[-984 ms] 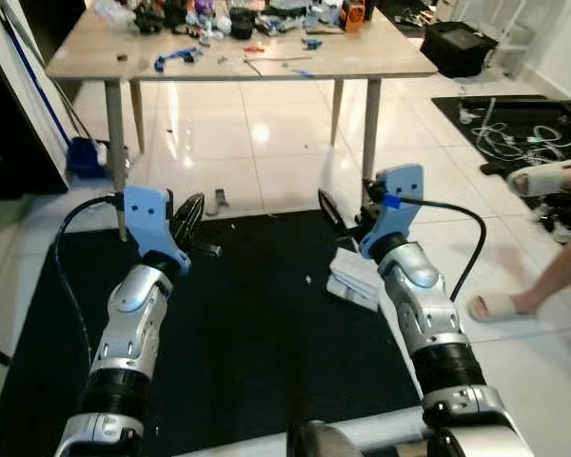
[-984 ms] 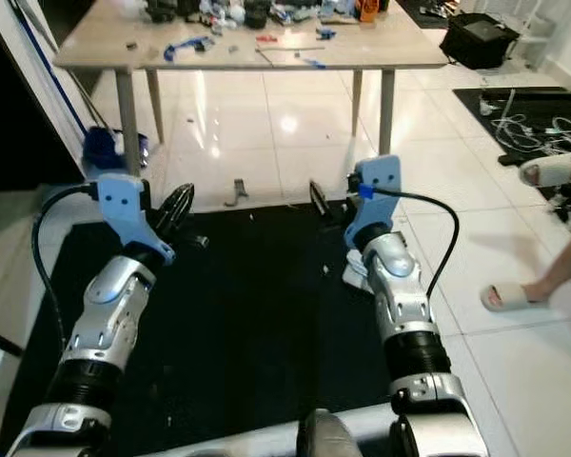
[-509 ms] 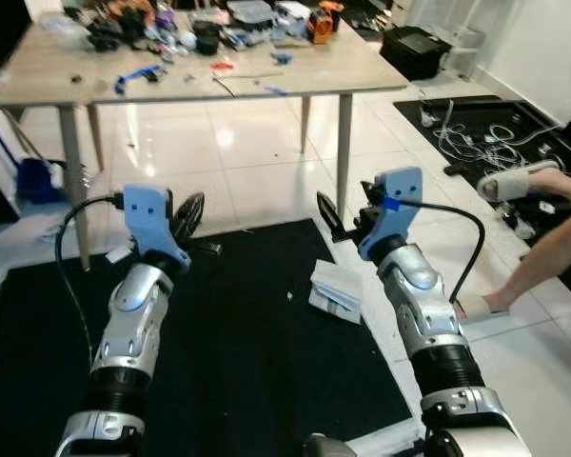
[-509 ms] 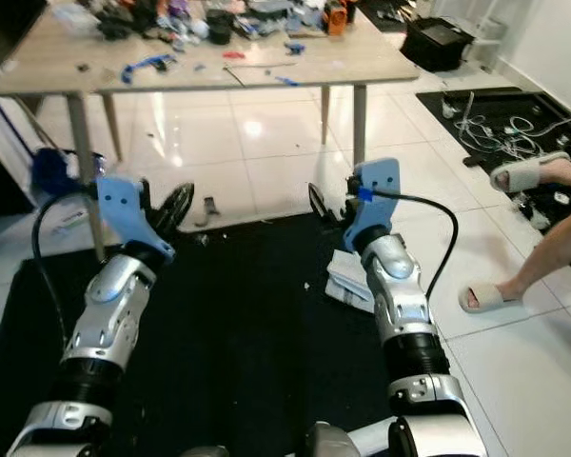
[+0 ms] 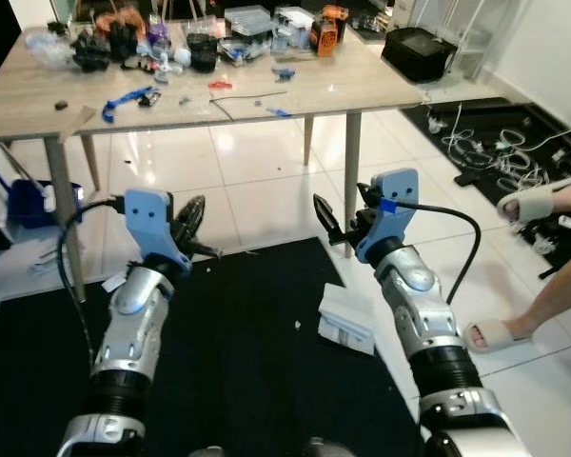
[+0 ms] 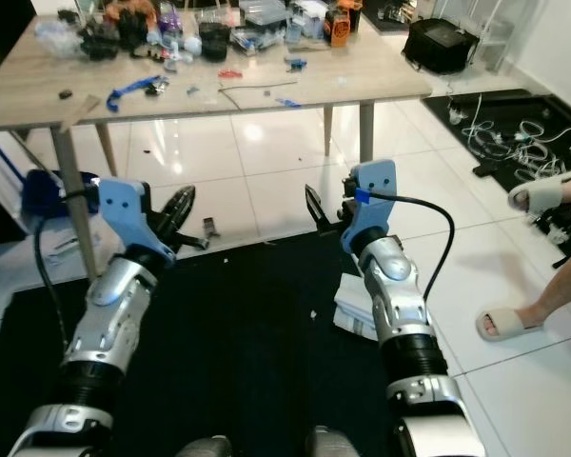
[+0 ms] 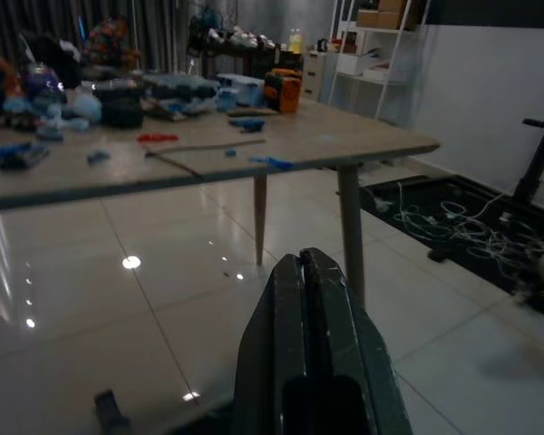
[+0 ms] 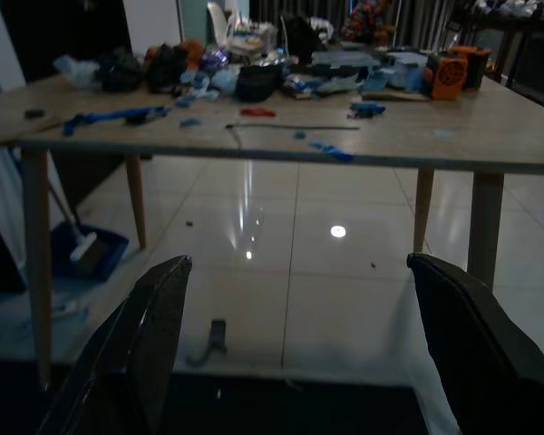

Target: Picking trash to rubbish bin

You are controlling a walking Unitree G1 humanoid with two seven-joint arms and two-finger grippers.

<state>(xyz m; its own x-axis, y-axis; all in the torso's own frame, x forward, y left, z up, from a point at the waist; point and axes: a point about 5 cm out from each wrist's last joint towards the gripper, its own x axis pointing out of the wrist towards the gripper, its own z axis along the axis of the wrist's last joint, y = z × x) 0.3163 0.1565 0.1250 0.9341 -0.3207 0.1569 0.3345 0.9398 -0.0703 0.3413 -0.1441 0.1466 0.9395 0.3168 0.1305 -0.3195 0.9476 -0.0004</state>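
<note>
Black mat on tiled floor, crumpled white paper trash at its edge by right gripper (fingers apart), left gripper closed, empty; probably light, soft: pinch a raised fold.

Bench ahead is carrying cluttered tools and an orange box. Black mat is lying on white tiles; person's sandalled foot is standing right.

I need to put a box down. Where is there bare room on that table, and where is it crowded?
The wooden table is bare at its near right corner, to the right of the blue scraps. The far edge is crowded with tools and containers.
</note>
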